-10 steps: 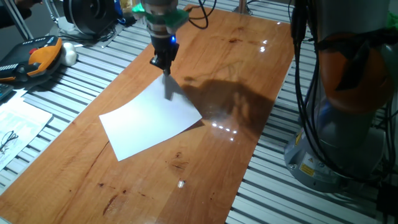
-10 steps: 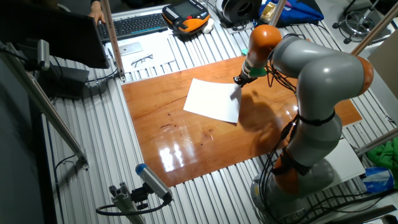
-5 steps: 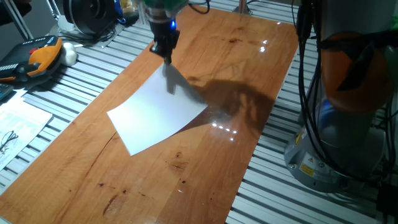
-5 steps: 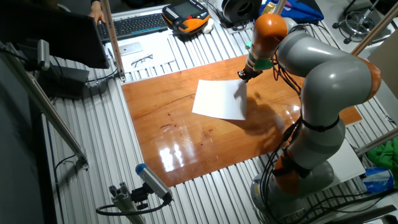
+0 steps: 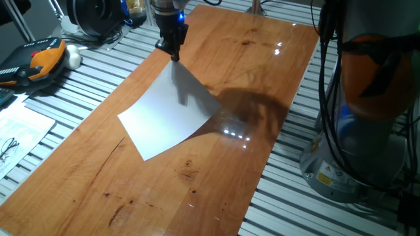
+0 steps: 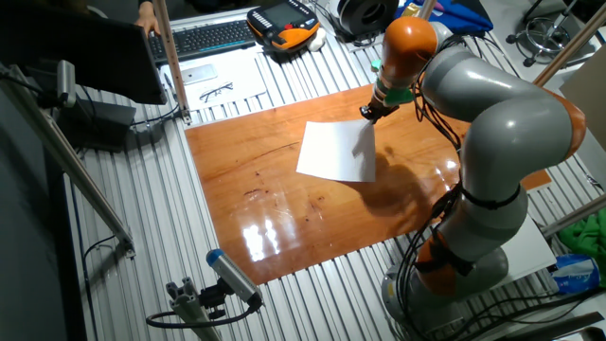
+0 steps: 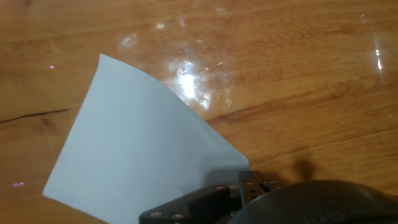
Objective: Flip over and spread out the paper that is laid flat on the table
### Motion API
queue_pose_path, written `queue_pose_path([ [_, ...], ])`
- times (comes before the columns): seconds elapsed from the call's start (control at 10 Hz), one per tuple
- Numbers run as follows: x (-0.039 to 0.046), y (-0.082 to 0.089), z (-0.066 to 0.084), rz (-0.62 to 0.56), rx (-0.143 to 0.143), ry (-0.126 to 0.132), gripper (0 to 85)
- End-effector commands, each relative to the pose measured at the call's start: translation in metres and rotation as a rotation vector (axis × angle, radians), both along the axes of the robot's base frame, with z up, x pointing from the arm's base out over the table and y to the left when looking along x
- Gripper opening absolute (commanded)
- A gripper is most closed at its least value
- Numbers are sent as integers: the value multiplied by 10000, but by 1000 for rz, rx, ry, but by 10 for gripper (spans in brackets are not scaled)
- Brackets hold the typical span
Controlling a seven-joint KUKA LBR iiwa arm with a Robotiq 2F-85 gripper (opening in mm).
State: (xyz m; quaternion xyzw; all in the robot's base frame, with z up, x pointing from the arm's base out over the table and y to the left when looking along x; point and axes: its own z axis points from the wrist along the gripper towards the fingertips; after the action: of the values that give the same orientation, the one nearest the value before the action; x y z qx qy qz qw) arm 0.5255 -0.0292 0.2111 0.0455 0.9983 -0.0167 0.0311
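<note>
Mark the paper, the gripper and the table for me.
paper (image 5: 169,113), one fixed view, middle of its white face.
gripper (image 5: 174,56), one fixed view, fingertips pinching the sheet's raised corner.
table (image 5: 249,52), one fixed view, bare wood beyond the sheet.

The paper (image 5: 169,113) lies on the table (image 5: 249,59), 1 corner raised

The arm (image 6: 492,123) is bulky, smooth grey casing with orange joint bands. Black cables (image 5: 328,98) hang beside its base. The gripper (image 5: 172,49) is small and black, a blue light glowing just above it.
</note>
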Motion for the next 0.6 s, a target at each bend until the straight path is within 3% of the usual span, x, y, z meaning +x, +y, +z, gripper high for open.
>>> queue_pose_path([
  [0.0, -22, 33, 41, -3, -3, 2, 0],
  [0.3, -129, 134, 196, -12, -6, 1, 0],
  [0.5, -175, 123, 235, -12, 40, 11, 0],
])
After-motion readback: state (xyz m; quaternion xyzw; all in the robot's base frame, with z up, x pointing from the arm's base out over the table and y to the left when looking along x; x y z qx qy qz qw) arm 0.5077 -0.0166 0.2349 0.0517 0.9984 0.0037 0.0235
